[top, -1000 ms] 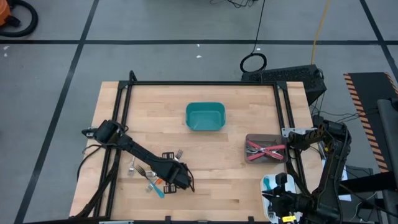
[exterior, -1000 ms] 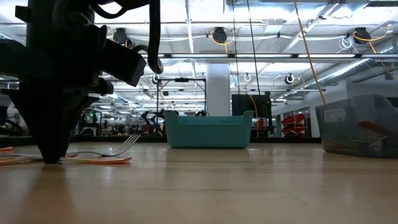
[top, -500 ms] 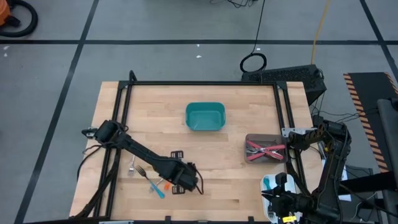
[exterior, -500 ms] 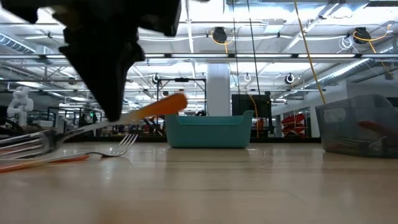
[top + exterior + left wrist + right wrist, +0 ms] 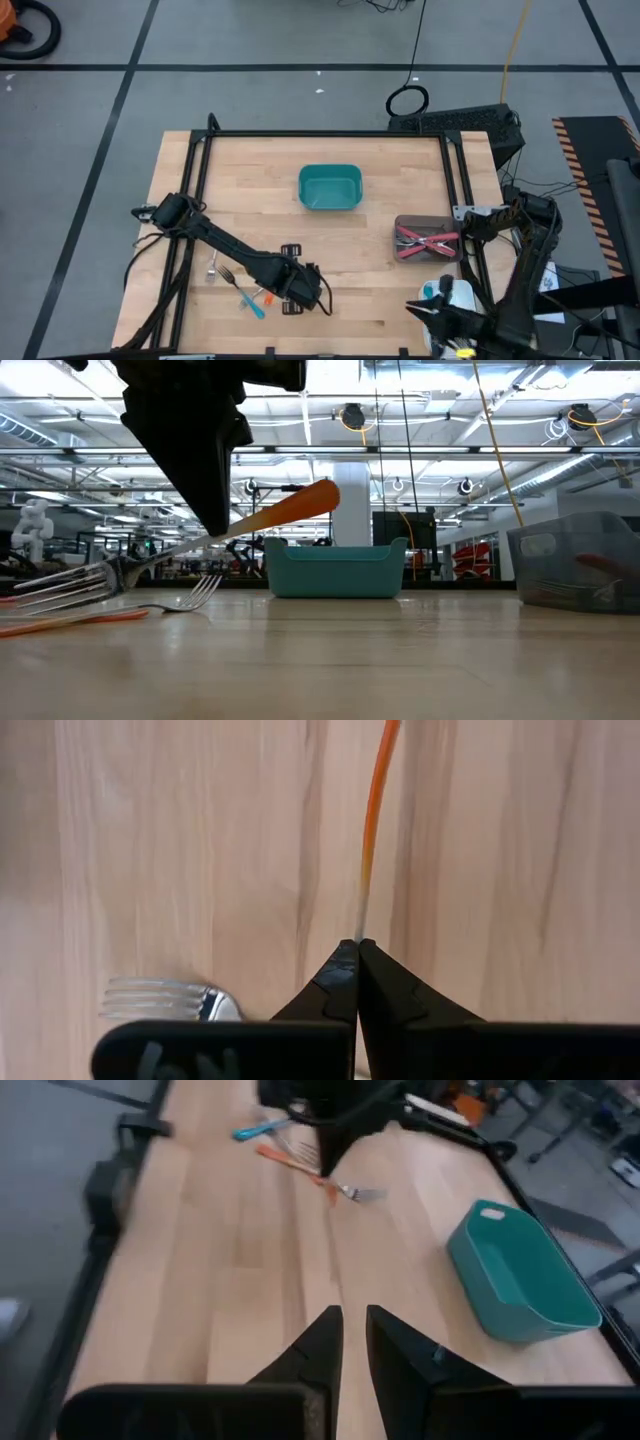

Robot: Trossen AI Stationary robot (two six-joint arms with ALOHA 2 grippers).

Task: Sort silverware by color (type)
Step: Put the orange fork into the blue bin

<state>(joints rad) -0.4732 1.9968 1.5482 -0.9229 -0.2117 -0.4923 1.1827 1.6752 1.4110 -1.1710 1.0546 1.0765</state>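
Observation:
My left gripper point(image 5: 302, 292) hangs over the table's near left part, shut on an orange-handled fork point(image 5: 270, 515). That fork's tines point(image 5: 60, 585) show in the low view. Below and beside it lie more forks point(image 5: 240, 285): a teal one point(image 5: 252, 306), an orange one point(image 5: 70, 618) and loose silver tines point(image 5: 215, 270). A teal bin point(image 5: 330, 188) stands mid-table. A greyish bin point(image 5: 428, 240) with red forks sits at the right. My right gripper point(image 5: 353, 1330) is moving by the table's near right corner, its fingers slightly apart with nothing between them. My left gripper pinches the fork's neck point(image 5: 360, 925), where the orange handle fades into metal, between its fingertips point(image 5: 208, 532). The fingers come steeply from above. The fork is lifted clear and slanted, handle end point(image 5: 322, 494) high, tines low.
Black frame rails point(image 5: 330, 134) run along the table's far and side edges. Bare wood lies between the fork pile and the bins. The room beyond the table shows in the low view.
My left gripper has risen from the fork pile and gone a little toward the table's right edge, tipping as it went. The orange fork has come off the table, and its handle end has swung higher. My right gripper has turned toward the table's left.

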